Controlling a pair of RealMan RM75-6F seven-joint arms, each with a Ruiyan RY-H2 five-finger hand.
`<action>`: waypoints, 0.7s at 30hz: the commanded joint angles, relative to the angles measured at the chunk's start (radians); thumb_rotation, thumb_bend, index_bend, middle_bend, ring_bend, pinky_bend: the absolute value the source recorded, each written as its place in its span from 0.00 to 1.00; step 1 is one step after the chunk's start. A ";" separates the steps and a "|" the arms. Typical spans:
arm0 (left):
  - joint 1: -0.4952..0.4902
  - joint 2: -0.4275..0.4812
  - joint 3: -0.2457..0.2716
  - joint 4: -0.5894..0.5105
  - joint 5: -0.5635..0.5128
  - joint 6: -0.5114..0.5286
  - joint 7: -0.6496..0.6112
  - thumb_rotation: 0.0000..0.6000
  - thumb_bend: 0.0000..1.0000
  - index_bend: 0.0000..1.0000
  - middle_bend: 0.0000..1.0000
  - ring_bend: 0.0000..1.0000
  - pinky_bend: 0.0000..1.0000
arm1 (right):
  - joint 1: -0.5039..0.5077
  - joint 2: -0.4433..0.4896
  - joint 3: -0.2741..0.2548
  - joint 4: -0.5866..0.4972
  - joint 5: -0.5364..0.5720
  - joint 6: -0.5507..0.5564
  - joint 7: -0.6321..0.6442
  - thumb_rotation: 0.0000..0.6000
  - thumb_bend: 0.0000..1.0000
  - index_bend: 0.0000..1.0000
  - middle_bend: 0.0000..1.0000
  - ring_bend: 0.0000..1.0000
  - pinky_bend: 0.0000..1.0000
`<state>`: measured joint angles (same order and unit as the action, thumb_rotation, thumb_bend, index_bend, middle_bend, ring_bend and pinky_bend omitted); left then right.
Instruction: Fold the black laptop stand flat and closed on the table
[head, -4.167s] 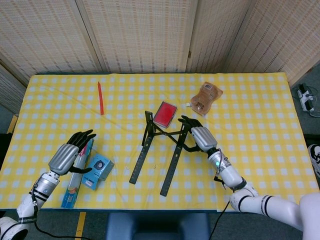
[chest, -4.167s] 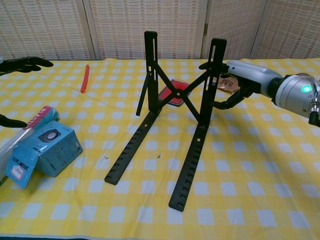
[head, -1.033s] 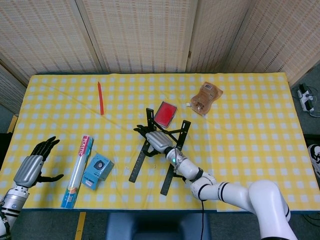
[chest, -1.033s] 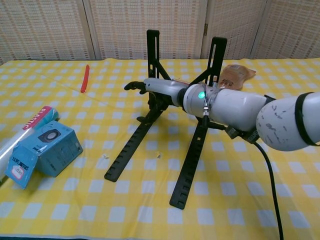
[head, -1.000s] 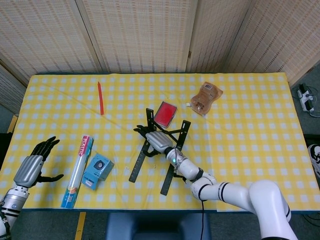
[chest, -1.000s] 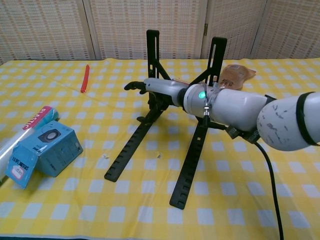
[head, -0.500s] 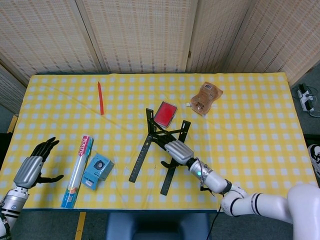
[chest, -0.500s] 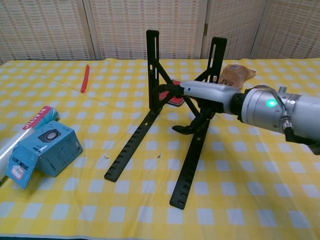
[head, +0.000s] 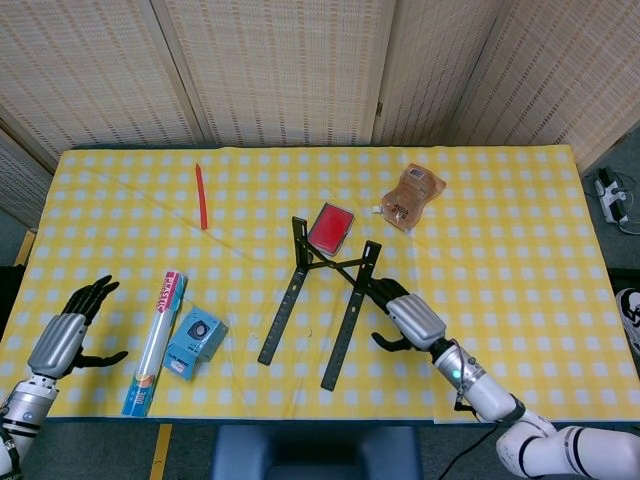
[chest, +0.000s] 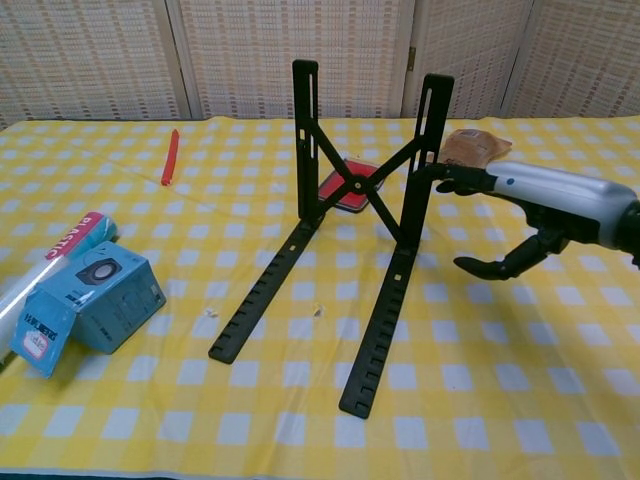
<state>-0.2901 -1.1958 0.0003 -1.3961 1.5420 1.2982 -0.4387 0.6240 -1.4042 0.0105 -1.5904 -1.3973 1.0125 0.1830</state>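
Head view shows the yellow checked table (head: 500, 200) filling most of the frame, and at its centre the black laptop stand (head: 320, 300), unfolded: two long rails on the cloth, two uprights joined by a crossed brace. Chest view confirms the uprights are vertical, so folding is not yet done.

The right hand (head: 408, 318) sits just right of the stand's right rail, released, fingers apart, holding nothing; chest view suggests its fingertips (chest: 440, 183) lie close to the right upright, though contact cannot be told. The left hand (head: 62, 340) is at the lower left edge of the frame, released too and well apart from the stand.

The step in hand looks like positioning for the fold. The next move likely calls for pressing the uprights down toward the rails while the base is kept from sliding.

Room: bare cloth lies right of the stand. The red case (head: 329, 227) sits just behind the uprights, the blue box (head: 196, 342) and rolled tube (head: 155, 340) to the left.
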 joint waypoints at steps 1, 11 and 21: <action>-0.001 -0.001 0.000 0.000 0.001 -0.001 0.000 1.00 0.09 0.00 0.00 0.00 0.00 | -0.029 0.011 0.013 -0.009 0.047 0.025 -0.025 1.00 0.44 0.00 0.07 0.07 0.03; -0.004 -0.002 -0.001 -0.010 0.007 0.000 0.008 1.00 0.09 0.00 0.00 0.00 0.00 | -0.019 -0.091 0.140 0.033 0.254 0.044 -0.188 1.00 0.44 0.15 0.18 0.14 0.13; -0.001 -0.005 0.002 -0.005 0.005 -0.003 0.003 1.00 0.09 0.00 0.00 0.00 0.00 | 0.056 -0.242 0.234 0.165 0.423 -0.001 -0.323 1.00 0.44 0.28 0.22 0.18 0.18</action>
<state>-0.2911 -1.2006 0.0027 -1.4011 1.5473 1.2949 -0.4362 0.6643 -1.6239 0.2290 -1.4480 -0.9923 1.0232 -0.1220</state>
